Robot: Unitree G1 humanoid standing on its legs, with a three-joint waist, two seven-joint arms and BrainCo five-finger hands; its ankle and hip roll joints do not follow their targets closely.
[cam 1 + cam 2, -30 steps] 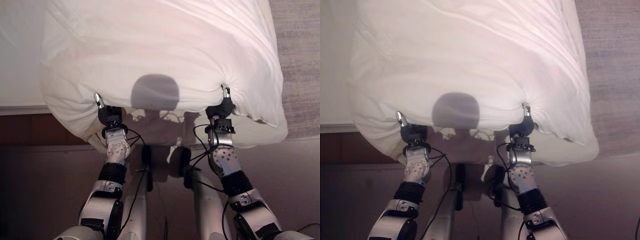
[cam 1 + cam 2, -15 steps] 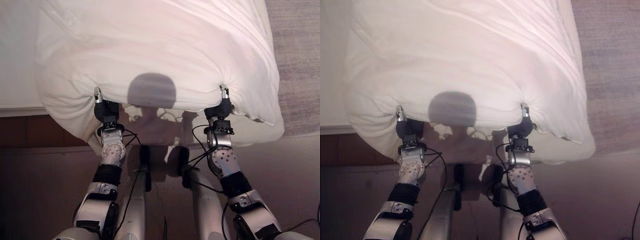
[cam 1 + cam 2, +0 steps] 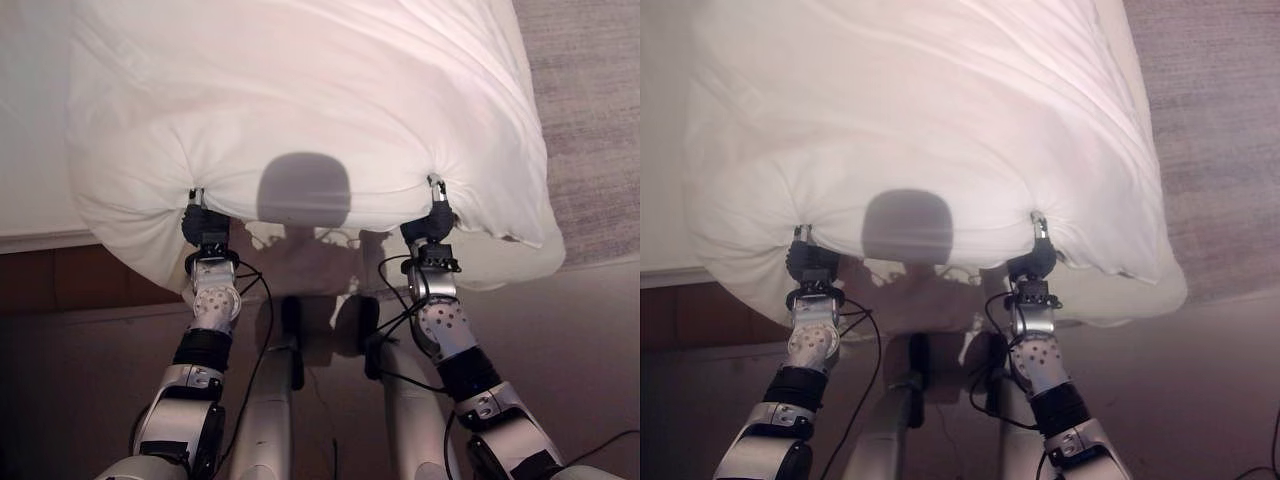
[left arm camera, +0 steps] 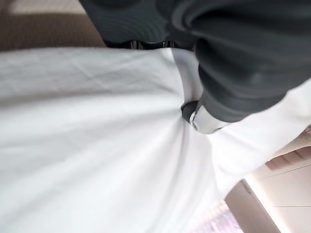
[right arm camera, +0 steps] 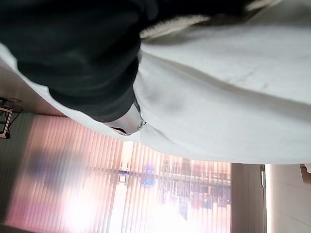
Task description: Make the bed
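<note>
Left robot hand (image 3: 204, 226): raised at the near edge of the white duvet (image 3: 320, 100), fingers curled into the cloth and pinching a gathered fold; folds in the cloth radiate from the grip in the left wrist view.
Right robot hand (image 3: 431, 222): raised level with the left one, well apart from it, also pinching a bunched fold of the duvet's near edge; a silver fingertip (image 3: 434, 183) pokes up through the cloth.
Duvet: thick, white and puffy, spread away from both robot hands over the bed (image 3: 30, 150); its near edge is lifted between the two grips and sags in a rounded roll just beyond them.
Duvet corners: one bulges out past the left robot hand, the other hangs down past the right robot hand over the side of the bed.
Bed: pale sheet showing beyond the left robot hand; a dark wooden base (image 3: 60, 280) lies under the overhanging duvet.
Floor: grey carpet (image 3: 590, 120) beyond the right robot hand, beside the bed.
</note>
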